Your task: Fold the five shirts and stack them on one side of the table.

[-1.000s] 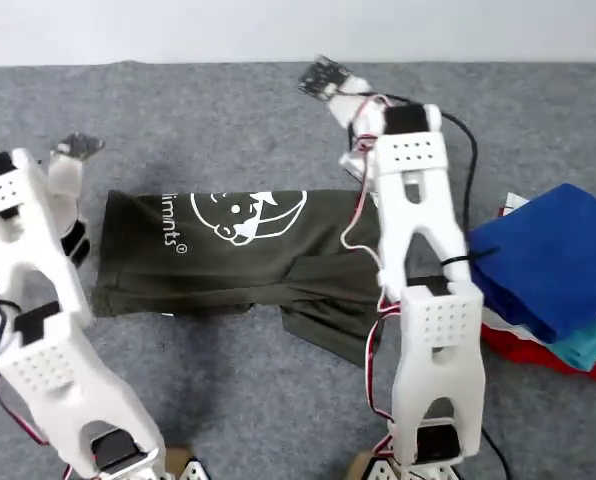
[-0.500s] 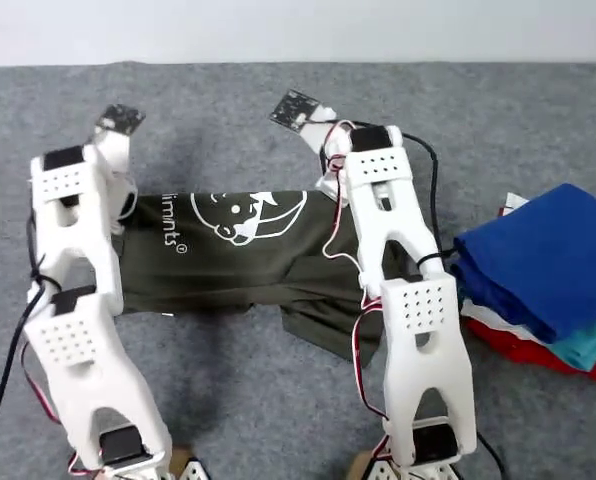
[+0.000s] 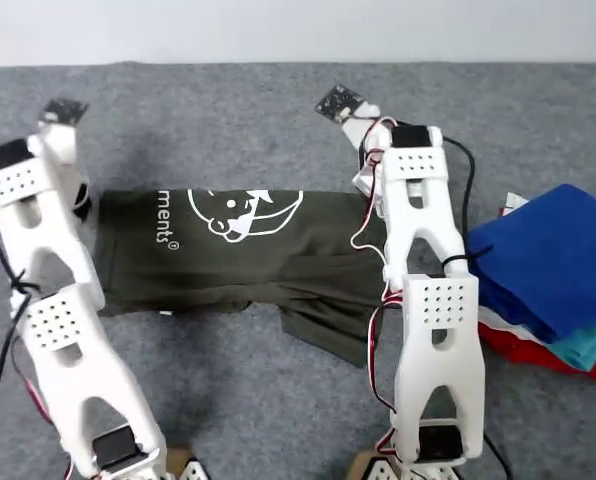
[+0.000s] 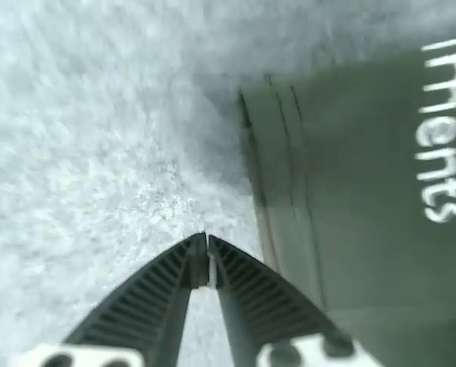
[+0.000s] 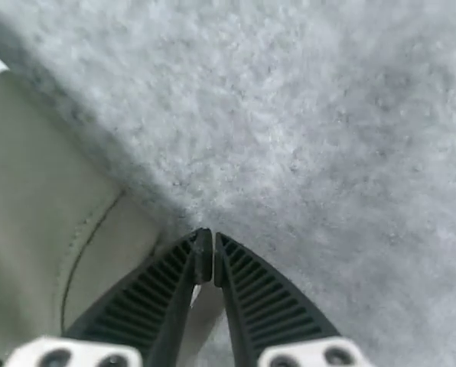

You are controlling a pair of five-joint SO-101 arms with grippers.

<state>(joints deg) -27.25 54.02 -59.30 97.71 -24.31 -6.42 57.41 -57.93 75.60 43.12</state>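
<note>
A dark olive shirt (image 3: pixel 248 250) with a white print lies flat across the middle of the grey carpeted table, with one sleeve folded in along its near edge. In the high view my left gripper (image 3: pixel 81 200) is down at the shirt's left edge. The left wrist view has the left gripper (image 4: pixel 206 246) shut, tips on the carpet just beside the hem (image 4: pixel 268 199). My right gripper (image 3: pixel 364 183) is at the shirt's far right corner. It (image 5: pixel 207 237) is shut too, tips where the cloth (image 5: pixel 37 222) meets the carpet.
A stack of folded shirts (image 3: pixel 548 260) stands at the right edge of the table, blue on top, then white, teal and red. Bare carpet (image 3: pixel 208 110) runs behind the olive shirt and along the near side between the arm bases.
Both arms have swung outward since half a second ago, the left one to the left and the right one to the right. The shirt's print has shifted slightly to the left.
</note>
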